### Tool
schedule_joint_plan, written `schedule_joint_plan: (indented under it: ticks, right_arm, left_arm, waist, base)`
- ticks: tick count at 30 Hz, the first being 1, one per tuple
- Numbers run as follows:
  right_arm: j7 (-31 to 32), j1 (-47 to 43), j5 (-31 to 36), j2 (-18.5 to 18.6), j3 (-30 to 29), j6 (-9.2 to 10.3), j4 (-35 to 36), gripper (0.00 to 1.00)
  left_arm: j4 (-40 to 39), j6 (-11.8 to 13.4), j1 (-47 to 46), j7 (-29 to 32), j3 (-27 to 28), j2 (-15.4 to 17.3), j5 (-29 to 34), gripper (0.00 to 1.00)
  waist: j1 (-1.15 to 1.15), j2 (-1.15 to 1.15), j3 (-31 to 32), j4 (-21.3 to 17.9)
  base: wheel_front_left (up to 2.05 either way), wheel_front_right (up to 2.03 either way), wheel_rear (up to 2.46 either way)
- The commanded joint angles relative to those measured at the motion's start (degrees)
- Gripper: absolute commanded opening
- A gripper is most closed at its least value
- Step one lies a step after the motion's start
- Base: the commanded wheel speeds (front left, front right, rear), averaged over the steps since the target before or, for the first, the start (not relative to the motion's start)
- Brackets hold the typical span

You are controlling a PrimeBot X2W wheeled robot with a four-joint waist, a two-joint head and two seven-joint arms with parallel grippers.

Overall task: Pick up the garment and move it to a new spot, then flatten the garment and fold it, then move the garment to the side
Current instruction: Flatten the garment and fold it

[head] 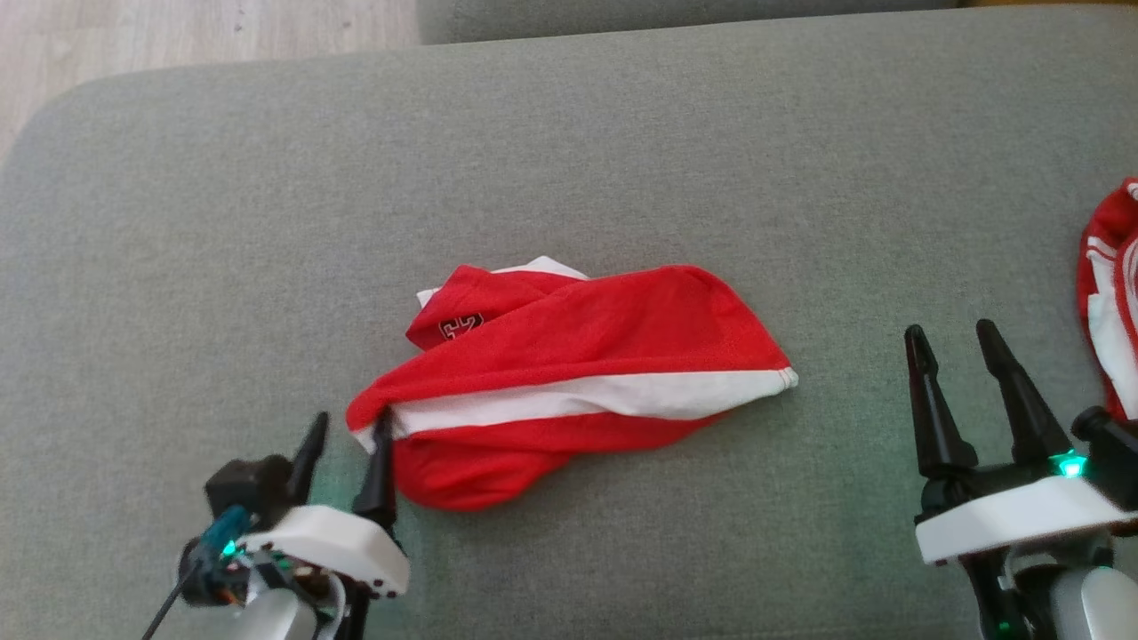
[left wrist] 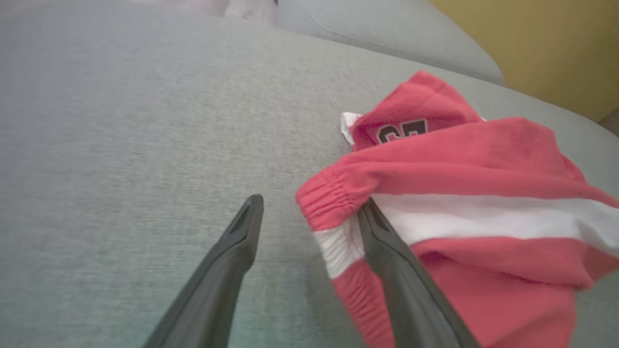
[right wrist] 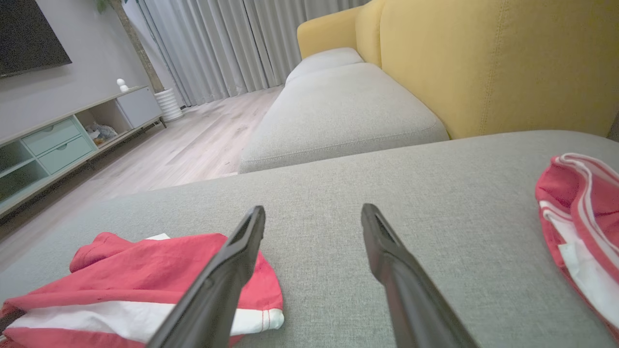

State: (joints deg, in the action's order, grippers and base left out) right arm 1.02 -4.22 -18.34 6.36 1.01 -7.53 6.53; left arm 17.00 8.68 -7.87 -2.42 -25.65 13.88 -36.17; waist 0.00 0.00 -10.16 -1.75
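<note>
The garment point(head: 578, 373) is a red piece with a white stripe and a small number patch, lying crumpled in the middle of the grey sofa cushion point(head: 569, 160). My left gripper point(head: 352, 422) stands open at its left end. In the left wrist view the elastic waistband of the garment point(left wrist: 459, 159) lies between the fingers of the left gripper point(left wrist: 312, 200), and the right finger rests against the cloth. My right gripper point(head: 951, 331) is open and empty over bare cushion to the right of the garment point(right wrist: 135, 275), apart from it.
A second red and white cloth point(head: 1111, 293) lies at the cushion's right edge, just beyond my right gripper point(right wrist: 313, 209). The yellow backrest point(right wrist: 483, 63) rises behind it. Another grey seat cushion point(right wrist: 338, 111) adjoins, with wooden floor point(head: 178, 36) past the far left corner.
</note>
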Motion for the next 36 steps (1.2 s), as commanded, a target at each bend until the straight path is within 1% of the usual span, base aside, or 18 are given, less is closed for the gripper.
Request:
schedule_joint_plan:
  ticks: [1, 4, 8, 15, 19, 23, 27, 32, 34, 35, 36]
  right_arm:
    - [-0.2, 1.6, 0.7, 1.4, 0.8, 0.04, 2.6, 1.0]
    - [0.3, 1.7, 1.3, 1.8, 0.7, 0.04, 3.4, 1.0]
    - [1.1, 1.7, 1.9, 2.1, 0.7, 0.04, 5.0, 1.0]
    - [3.0, 0.8, 3.3, 2.3, 0.8, 0.04, 7.7, 1.0]
    - [3.7, 0.3, 3.7, 2.2, 0.9, 0.04, 8.8, 1.0]
    - [4.3, -0.3, 3.9, 2.0, 0.9, 0.04, 9.4, 1.0]
    - [4.5, -0.6, 4.0, 1.7, 0.9, 0.04, 9.6, 1.0]
    - [4.6, -0.9, 3.9, 1.6, 1.1, 0.04, 9.6, 1.0]
    - [4.7, -0.9, 3.8, 1.6, 1.1, 0.04, 9.7, 1.0]
    - [4.8, -0.9, 3.8, 1.6, 1.1, 0.04, 9.7, 1.0]
    - [4.8, -0.9, 3.8, 1.6, 1.1, 0.04, 9.7, 1.0]
  left_arm:
    - [-1.2, 1.0, -0.9, -2.2, 3.0, 1.1, 1.0, 1.0]
    - [-1.9, 3.0, 0.0, -5.7, 4.1, 1.7, 2.6, 1.0]
    - [-4.1, 6.7, 0.8, -10.2, 5.4, 3.0, 6.4, 1.0]
    - [-10.8, 9.5, 1.3, -12.2, 5.6, 5.1, 12.7, 1.0]
    - [-13.6, 10.3, 2.0, -11.9, 5.5, 6.3, 14.0, 1.0]
    - [-15.9, 10.5, 3.1, -8.9, 5.2, 7.6, 13.9, 1.0]
    - [-17.3, 10.5, 3.8, -6.7, 5.0, 8.1, 13.0, 1.0]
    - [-18.3, 10.8, 4.3, -5.7, 4.6, 8.3, 12.9, 1.0]
    - [-18.2, 10.5, 4.2, -5.1, 4.4, 8.6, 12.8, 1.0]
    - [-17.9, 9.5, 3.7, -3.8, 3.8, 8.9, 12.3, 1.0]
    - [-17.9, 9.5, 3.7, -3.8, 3.8, 8.9, 12.3, 1.0]
  waist:
    - [0.0, 0.0, 0.2, 0.2]
    - [0.0, 0.0, 0.6, 0.6]
    - [0.0, 0.0, 1.4, 1.2]
    - [0.0, 0.0, 2.5, 1.3]
    - [0.0, 0.0, 2.8, 1.2]
    - [0.0, 0.0, 3.0, 1.1]
    - [0.0, 0.0, 3.1, 1.2]
    - [0.0, 0.0, 3.2, 1.2]
    - [0.0, 0.0, 3.1, 1.2]
    - [0.0, 0.0, 2.8, 1.3]
    - [0.0, 0.0, 2.8, 1.3]
  base:
    - [0.0, 0.0, 0.0]
    - [0.0, 0.0, 0.0]
    - [0.0, 0.0, 0.0]
    - [0.0, 0.0, 0.0]
    - [0.0, 0.0, 0.0]
    - [0.0, 0.0, 0.0]
    - [0.0, 0.0, 0.0]
    - [0.0, 0.0, 0.0]
    - [0.0, 0.0, 0.0]
    - [0.0, 0.0, 0.0]
    - [0.0, 0.0, 0.0]
